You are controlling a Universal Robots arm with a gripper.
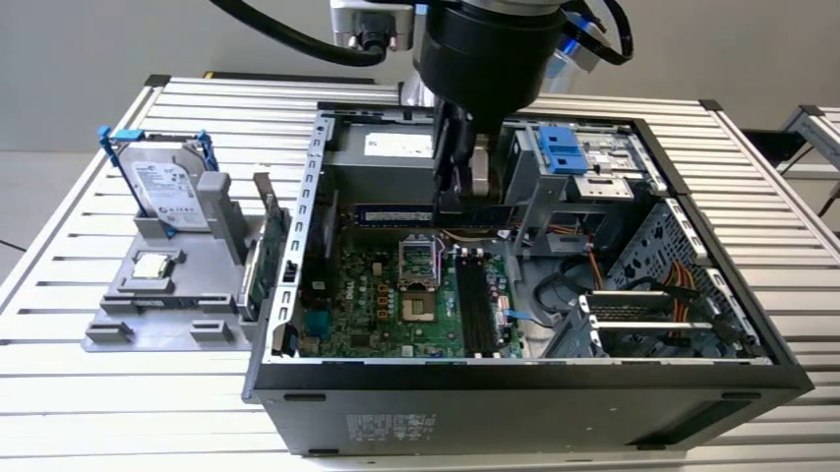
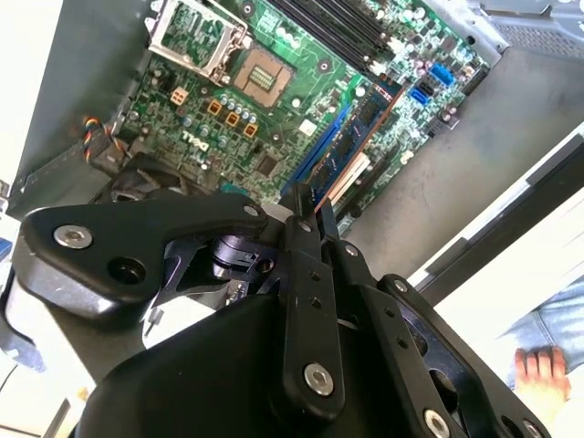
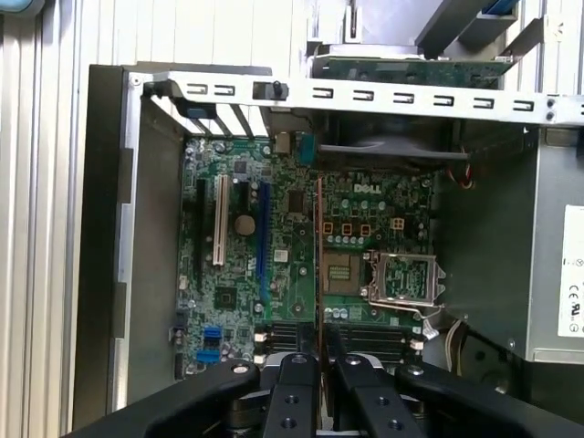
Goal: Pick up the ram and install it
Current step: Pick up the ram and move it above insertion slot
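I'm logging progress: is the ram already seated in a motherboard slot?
No, in the exterior view the ram hangs clamped in the pincer, above the board's long black slots.

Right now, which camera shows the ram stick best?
The exterior view: the ram shows its long flat side and pale label, clamped in the gripper over the motherboard. The first wrist view catches it nearly edge-on, a thin strip running out from the gripper; the second shows its face at a slant.

Case point(image 1: 525, 403) on bench point(image 1: 118, 413); motherboard point(image 1: 381, 305) inside; ram point(image 1: 393, 213) above motherboard, between fingers point(image 1: 450, 172); hard drive point(image 1: 171, 192) in holder point(image 1: 151, 315), exterior view's left of case.
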